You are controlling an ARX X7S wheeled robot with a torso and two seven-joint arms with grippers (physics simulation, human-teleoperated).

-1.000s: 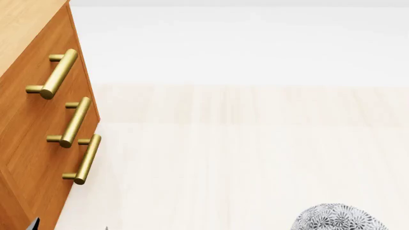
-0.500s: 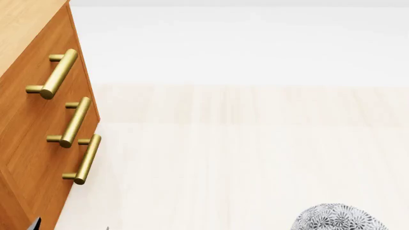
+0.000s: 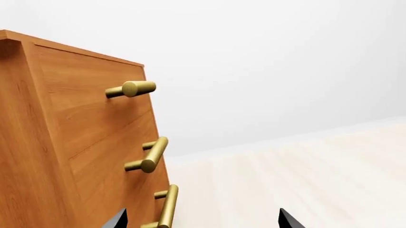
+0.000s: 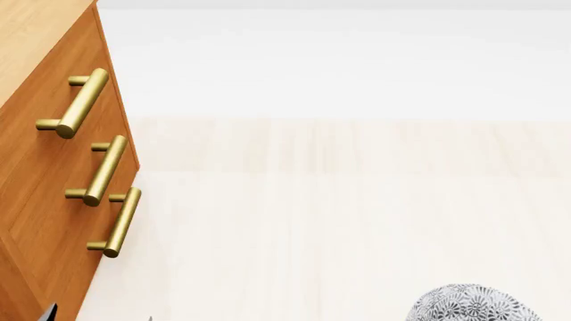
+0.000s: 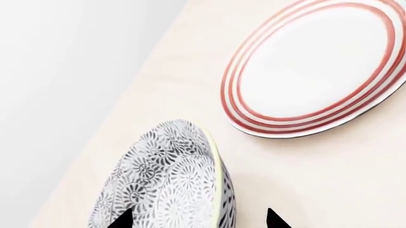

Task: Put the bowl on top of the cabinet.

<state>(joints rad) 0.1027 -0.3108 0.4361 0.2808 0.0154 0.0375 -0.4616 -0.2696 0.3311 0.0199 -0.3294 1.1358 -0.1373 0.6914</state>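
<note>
The right gripper (image 5: 197, 223) has its jaws spread, one tip overlapping the bowl (image 5: 168, 183) and one clear beyond its rim; grip uncertain. Beyond lies a red-ringed plate (image 5: 317, 71). The left gripper (image 3: 199, 221) stands open beside the cabinet (image 3: 70, 142).

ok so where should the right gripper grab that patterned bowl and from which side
Judging by the right wrist view, the bowl is best pinched at its thin pale rim, one finger inside and one on the curved outer wall, because the rounded body looks too wide and smooth to span. The right gripper already faces that edge, on the side nearer the plate.
</note>
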